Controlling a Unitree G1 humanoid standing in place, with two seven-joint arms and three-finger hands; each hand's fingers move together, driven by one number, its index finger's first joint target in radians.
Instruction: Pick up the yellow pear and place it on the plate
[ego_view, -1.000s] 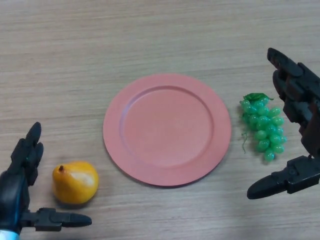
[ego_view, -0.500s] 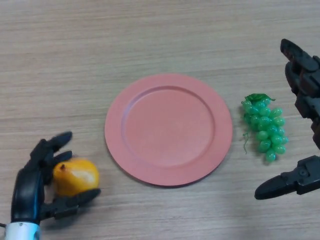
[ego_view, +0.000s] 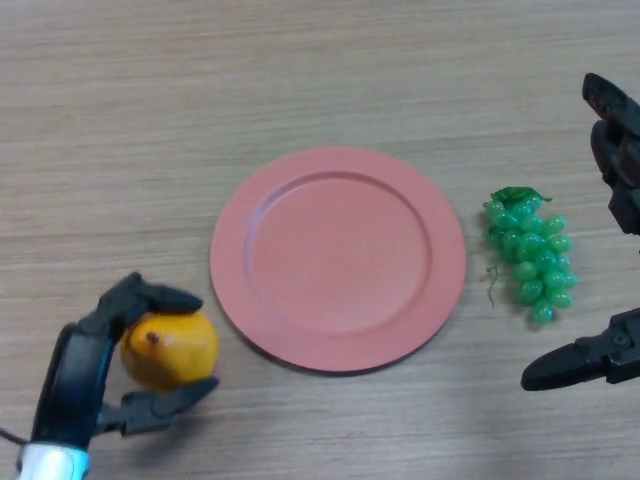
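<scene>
Wood-grain counter (ego_view: 120, 120) carries the plate (ego_view: 338, 258) at centre. Left hand (ego_view: 95, 365) has its fingers curled round the pear (ego_view: 170, 348), just left of the plate. Right hand (ego_view: 610, 250) idles open beside the grapes (ego_view: 527, 254).

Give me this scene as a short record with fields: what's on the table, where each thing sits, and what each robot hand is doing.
surface: wooden table
plate: pink, centre of the table, nothing on it
pear: yellow, left of the plate, close to its rim, not on it
grapes: green bunch, right of the plate, apart from it
left robot hand: fingers above and thumb below curled round the pear
right robot hand: at the right edge, open, holding nothing, beside the grapes without touching them
task state: pear grasped, not yet on the plate
</scene>
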